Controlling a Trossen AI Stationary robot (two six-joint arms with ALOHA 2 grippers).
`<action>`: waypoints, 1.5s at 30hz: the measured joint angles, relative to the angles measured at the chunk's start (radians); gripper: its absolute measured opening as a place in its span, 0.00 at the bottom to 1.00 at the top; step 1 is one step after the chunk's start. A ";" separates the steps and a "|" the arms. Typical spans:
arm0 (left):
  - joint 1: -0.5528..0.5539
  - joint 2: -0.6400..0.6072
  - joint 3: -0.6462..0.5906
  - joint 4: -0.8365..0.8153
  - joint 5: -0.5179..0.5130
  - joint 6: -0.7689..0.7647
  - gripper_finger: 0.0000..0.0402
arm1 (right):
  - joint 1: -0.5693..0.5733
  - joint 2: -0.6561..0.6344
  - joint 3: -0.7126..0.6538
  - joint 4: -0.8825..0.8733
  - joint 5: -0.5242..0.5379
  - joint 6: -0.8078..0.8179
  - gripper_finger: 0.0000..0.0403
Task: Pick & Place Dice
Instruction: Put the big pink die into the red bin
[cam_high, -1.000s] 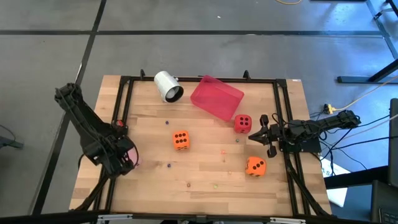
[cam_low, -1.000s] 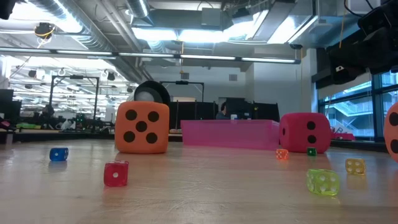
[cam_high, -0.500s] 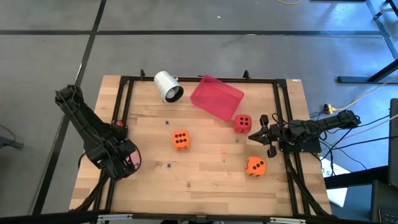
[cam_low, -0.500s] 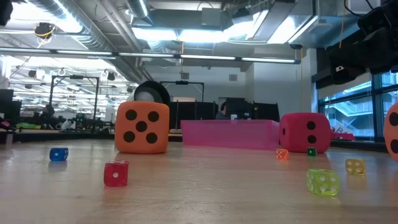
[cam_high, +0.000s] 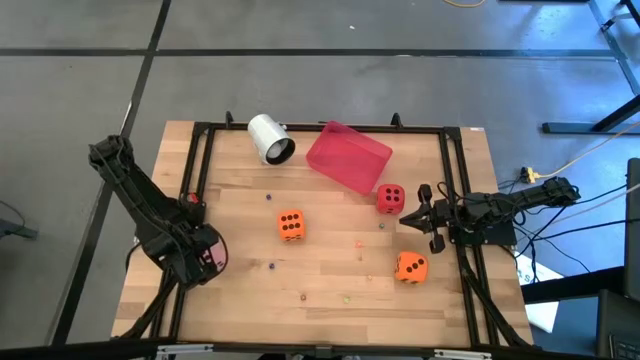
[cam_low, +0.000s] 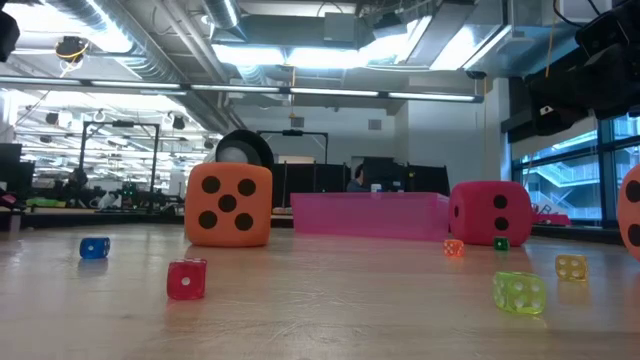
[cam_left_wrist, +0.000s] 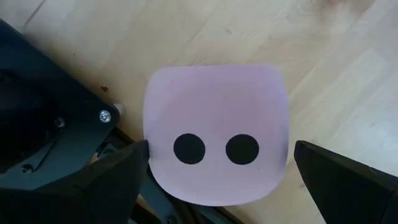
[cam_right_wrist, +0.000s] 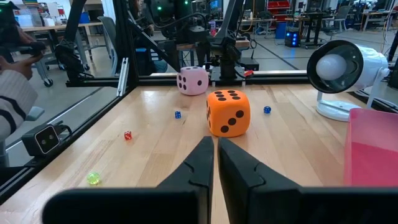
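We see the left gripper (cam_left_wrist: 214, 180) spread wide around the pink die (cam_left_wrist: 216, 132), right gripper (cam_right_wrist: 216, 163) closed, empty.

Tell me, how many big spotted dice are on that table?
4: one orange die mid-table, another orange die near the right edge, a red die beside the pink tray, a pink die under the left claw.
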 joint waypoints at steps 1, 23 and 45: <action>0.000 0.000 0.000 0.004 0.000 0.000 1.00 | 0.000 0.000 0.000 0.000 0.000 0.000 0.06; 0.000 0.002 -0.082 0.161 -0.007 -0.026 1.00 | 0.000 0.000 0.000 0.000 0.000 0.000 0.06; 0.000 0.074 -0.082 0.187 -0.044 0.018 0.94 | 0.000 0.000 0.000 0.000 0.000 0.000 0.06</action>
